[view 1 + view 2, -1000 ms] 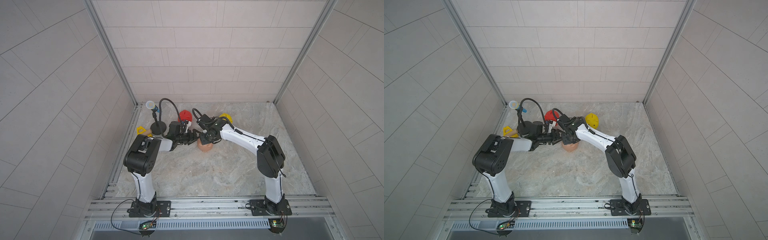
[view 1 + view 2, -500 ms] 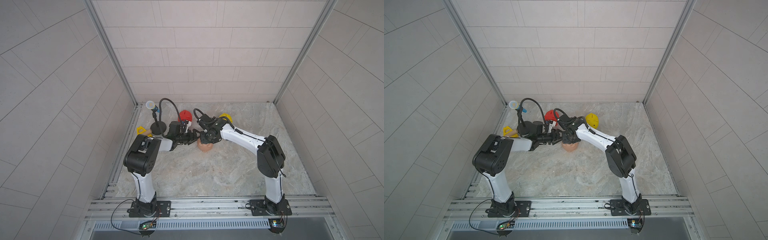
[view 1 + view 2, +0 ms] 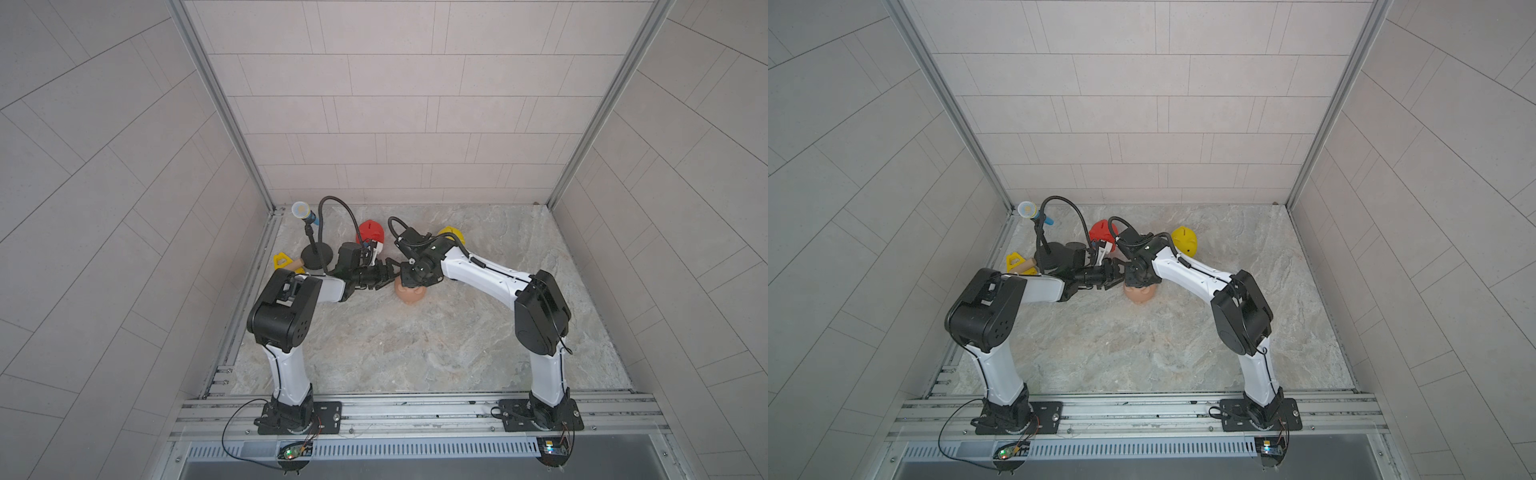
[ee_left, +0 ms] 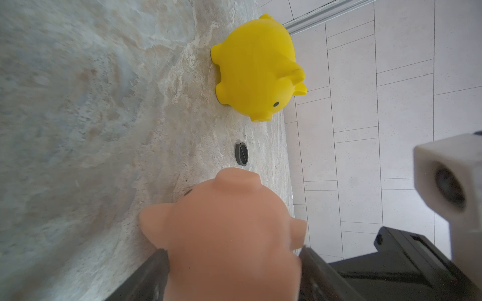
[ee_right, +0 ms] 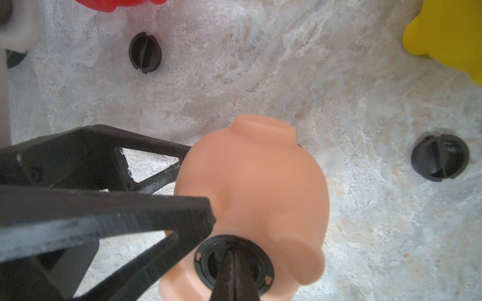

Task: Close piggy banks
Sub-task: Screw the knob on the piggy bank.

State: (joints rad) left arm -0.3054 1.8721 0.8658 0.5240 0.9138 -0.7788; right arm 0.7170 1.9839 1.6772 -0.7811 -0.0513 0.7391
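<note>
The left gripper [image 4: 232, 260] clasps the peach pig [image 5: 255, 182] by its sides near the middle of the desk [image 3: 415, 340]. The right gripper [image 5: 233, 260] is pinched tight on the plug [image 5: 203, 260] sitting in its belly hole, apparently being seated. A loose plug [image 5: 145, 52] and a second loose plug [image 5: 440, 157] lie on the desk, so the red pig [image 3: 370, 232] and yellow pig [image 4: 258, 70] behind probably remain open.

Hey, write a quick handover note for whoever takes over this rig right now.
Left gripper: clamped on the peach pig.
Right gripper: shut on the black plug in that pig's belly hole; locked or not, cannot tell.
On the table: red pig, yellow pig, two loose plugs.
Done: none confirmed closed.
To do: finish this plug, then probably the other two pigs.
</note>
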